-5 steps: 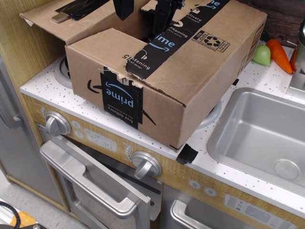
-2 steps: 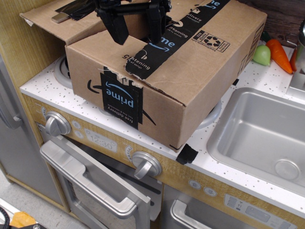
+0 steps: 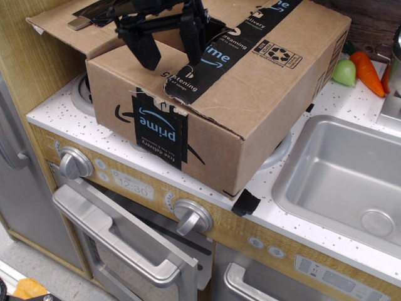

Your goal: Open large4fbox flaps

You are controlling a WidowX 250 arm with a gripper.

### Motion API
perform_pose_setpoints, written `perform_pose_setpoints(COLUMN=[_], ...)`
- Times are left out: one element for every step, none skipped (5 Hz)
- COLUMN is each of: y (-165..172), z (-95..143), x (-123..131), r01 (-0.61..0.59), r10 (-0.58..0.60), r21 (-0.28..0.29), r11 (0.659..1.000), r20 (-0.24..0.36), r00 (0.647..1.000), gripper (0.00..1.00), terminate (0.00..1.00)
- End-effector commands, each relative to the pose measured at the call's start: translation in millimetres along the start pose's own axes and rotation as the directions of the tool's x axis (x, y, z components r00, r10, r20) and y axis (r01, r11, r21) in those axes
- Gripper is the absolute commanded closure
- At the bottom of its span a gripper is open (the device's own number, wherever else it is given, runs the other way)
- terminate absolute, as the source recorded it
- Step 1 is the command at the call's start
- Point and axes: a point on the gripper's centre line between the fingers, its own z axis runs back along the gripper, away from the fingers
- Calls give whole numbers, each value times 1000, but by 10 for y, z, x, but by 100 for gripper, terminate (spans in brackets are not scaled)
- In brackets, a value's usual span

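the box (image 3: 219, 94) sits on the white counter (image 3: 56, 106) of a toy kitchen, over the stove burners and just left of the sink (image 3: 341, 175), one corner resting just inside the front edge above the oven knobs (image 3: 191, 216). black tape runs along its top seam and down the front face. of the flaps (image 3: 250, 69), the far-left one (image 3: 81, 28) is already swung out and lies roughly flat beyond the box wall, leaving a dark gap; the two large ones in view lie closed or nearly so (the tape between them looks torn at the front edge, which is probably why they can move at all).

the gripper (image 3: 164, 49) hangs over that gap at the near-left flap's inner edge, fingers spread apart and pointing down, holding nothing. that placement makes sense as a way to get a finger under the free edge, where the flap has no tape holding it, and lever it outward. the job looks partly done, with at least two flaps left to fold back.

a toy carrot (image 3: 366, 70) and a green vegetable (image 3: 344, 72) lie behind the sink, well clear of the work
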Motion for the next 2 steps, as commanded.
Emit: perform_pose_setpoints(y=[-106, -342], z=[32, 63], x=[24, 40], r01=[-91, -187], r10=[95, 191], r21=[-149, -238], r11=[985, 953], r20=[19, -3], r00=[995, 981], gripper=[0, 0], terminate=[0, 0])
